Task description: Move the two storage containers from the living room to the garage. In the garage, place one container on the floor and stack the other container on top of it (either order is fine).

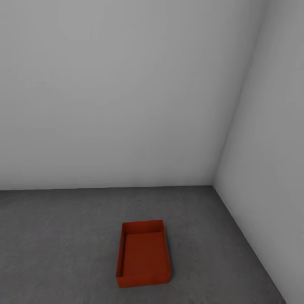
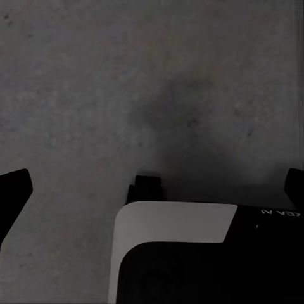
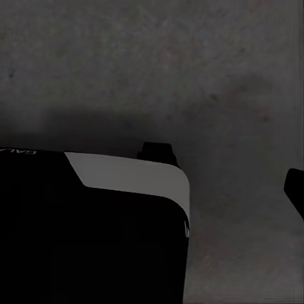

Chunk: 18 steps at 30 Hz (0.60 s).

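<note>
Both pincers hang over the floor [image 2: 95, 76] with nothing between their fingers, and both look spread wide. One storage container [image 1: 143, 255] already sits on the garage floor near the corner; you must bring the second.

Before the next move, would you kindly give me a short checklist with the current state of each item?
1. One storage container set on the garage floor: ok.
2. Container upright, open side up, nothing inside: ok.
3. Second container stacked on it: not ok, nothing rests on it.
4. Left gripper fingers spread over bare concrete, holding nothing: ok.
5. Right gripper open or shut: open, one finger shows far out at the picture's edge.
</note>
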Motion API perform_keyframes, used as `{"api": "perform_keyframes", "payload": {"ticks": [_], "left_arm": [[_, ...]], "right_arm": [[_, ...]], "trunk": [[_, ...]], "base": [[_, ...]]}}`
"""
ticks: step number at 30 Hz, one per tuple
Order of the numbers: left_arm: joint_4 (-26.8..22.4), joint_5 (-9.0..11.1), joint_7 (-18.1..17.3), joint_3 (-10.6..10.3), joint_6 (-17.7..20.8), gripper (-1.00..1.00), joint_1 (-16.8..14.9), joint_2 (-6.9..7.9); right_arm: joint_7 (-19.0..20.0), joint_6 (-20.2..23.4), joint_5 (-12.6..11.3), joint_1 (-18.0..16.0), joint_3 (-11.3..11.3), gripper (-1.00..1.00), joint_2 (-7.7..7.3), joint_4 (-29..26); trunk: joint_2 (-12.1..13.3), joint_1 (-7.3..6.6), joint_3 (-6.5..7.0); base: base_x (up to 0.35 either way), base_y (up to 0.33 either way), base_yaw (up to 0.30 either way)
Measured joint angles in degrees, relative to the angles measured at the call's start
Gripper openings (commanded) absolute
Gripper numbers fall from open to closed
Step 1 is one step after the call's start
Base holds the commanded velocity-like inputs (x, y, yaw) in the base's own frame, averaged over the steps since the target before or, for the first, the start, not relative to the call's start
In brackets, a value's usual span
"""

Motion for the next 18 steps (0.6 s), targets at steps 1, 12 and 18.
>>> {"api": "perform_keyframes", "payload": {"ticks": [1, 12, 18], "left_arm": [[0.0, 0.0, 0.0, 0.0, 0.0, 1.00, 0.0, -0.03], [0.0, 0.0, 0.0, 0.0, 0.0, 1.00, 0.0, -0.20], [0.0, -0.1, 0.0, 0.0, 0.0, 1.00, 0.0, -0.32]], "right_arm": [[0.0, 0.0, 0.0, 0.0, 0.0, 1.00, 0.02, 0.0], [0.0, 0.0, 0.0, 0.0, 0.0, 1.00, 0.10, 0.0], [0.0, 0.0, 0.0, 0.0, 0.0, 1.00, 0.03, 0.0]], "trunk": [[0.0, 0.00, 0.02], [0.0, 0.00, 0.04], [0.0, 0.00, 0.04]], "base": [[0.000, 0.000, -0.263], [0.000, 0.000, -0.278], [0.000, 0.000, -0.280]]}}
